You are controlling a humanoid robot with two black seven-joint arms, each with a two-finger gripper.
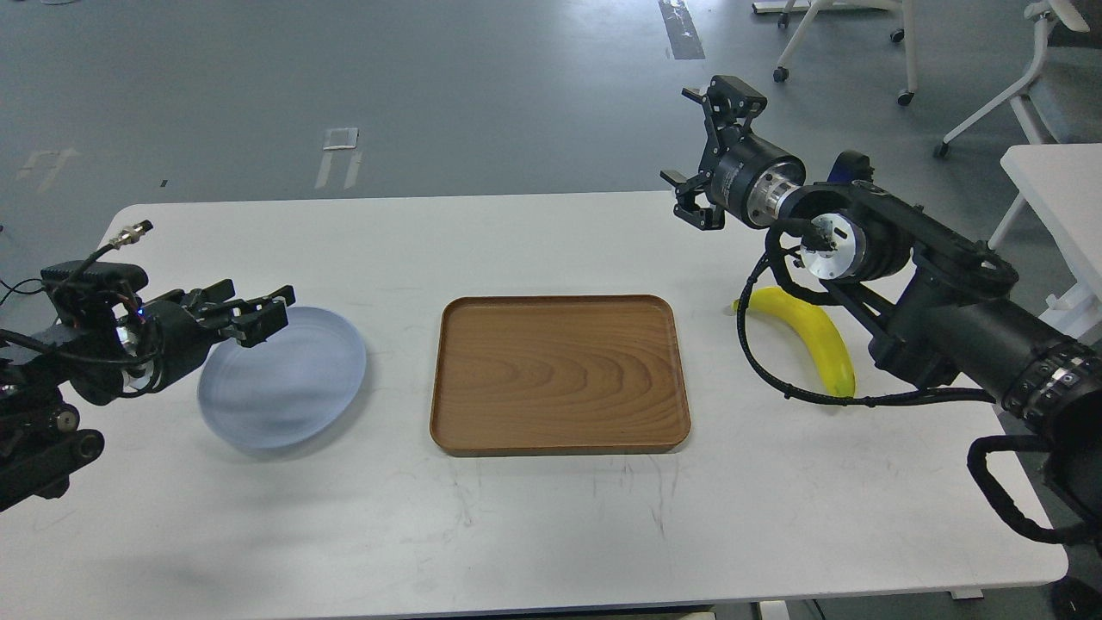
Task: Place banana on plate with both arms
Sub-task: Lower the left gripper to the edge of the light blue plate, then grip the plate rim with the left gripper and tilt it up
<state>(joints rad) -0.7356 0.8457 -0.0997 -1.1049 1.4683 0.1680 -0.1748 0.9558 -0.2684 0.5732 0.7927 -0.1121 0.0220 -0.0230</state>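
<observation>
The yellow banana [816,334] lies on the white table right of the wooden tray, partly crossed by my right arm's black cable. The pale blue-grey plate [288,383] lies left of the tray and holds nothing. My right gripper [691,146] is open and empty, raised over the table's far edge, up and to the left of the banana. My left gripper [274,310] is in the air, seen in front of the plate's upper left rim, pointing right; its fingers stand wide apart and hold nothing.
A brown wooden rectangular tray [560,443] sits mid-table between plate and banana. A second white table [1055,185] and wheeled chairs [1016,86] stand at the far right beyond the table. The table's near edge runs along the bottom.
</observation>
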